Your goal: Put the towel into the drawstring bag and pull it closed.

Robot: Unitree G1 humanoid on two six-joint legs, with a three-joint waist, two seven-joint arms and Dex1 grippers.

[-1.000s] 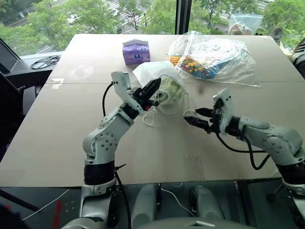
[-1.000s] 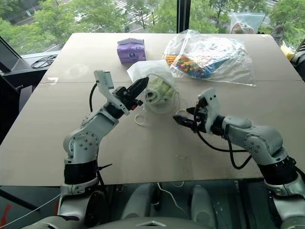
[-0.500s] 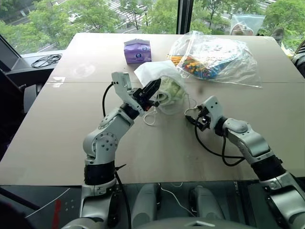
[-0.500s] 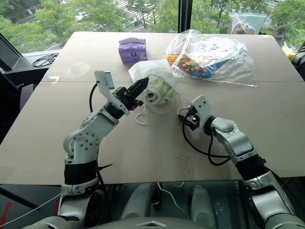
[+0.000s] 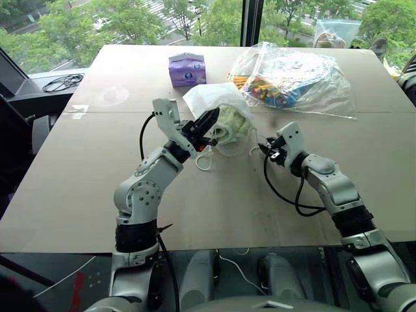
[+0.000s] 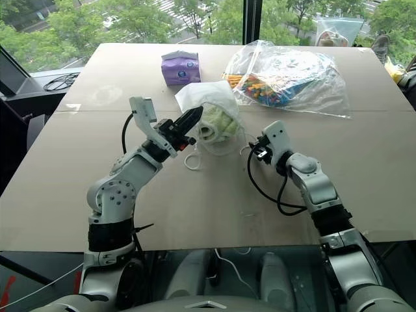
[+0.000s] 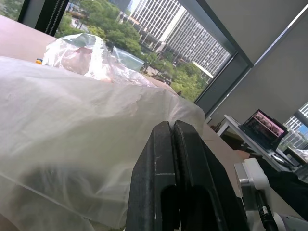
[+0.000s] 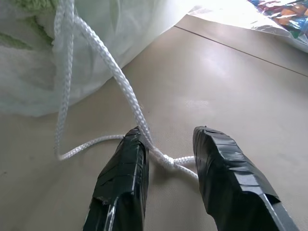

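The white drawstring bag (image 5: 209, 99) sits at the table's middle with the light green towel (image 5: 235, 121) showing through its thin fabric. My left gripper (image 5: 210, 122) is shut on the bag's left edge, fingers (image 7: 161, 144) pressed together against the fabric (image 7: 72, 120). A white cord (image 8: 120, 82) runs from the bag's mouth down onto the table. My right gripper (image 5: 265, 148) is low at the bag's right side, its fingers (image 8: 126, 159) apart on either side of the cord's knot (image 8: 168, 162), which lies on the table between them.
A purple tissue pack (image 5: 186, 69) stands behind the bag. A large clear plastic bag of colourful items (image 5: 296, 78) lies at the back right, close to the drawstring bag. A black cable (image 5: 62, 83) lies off the table's far left corner.
My right gripper moved forward and left to the cord beside the bag, its wrist rolled, and its fingers narrowed around the knot. The left gripper and bag stayed put.
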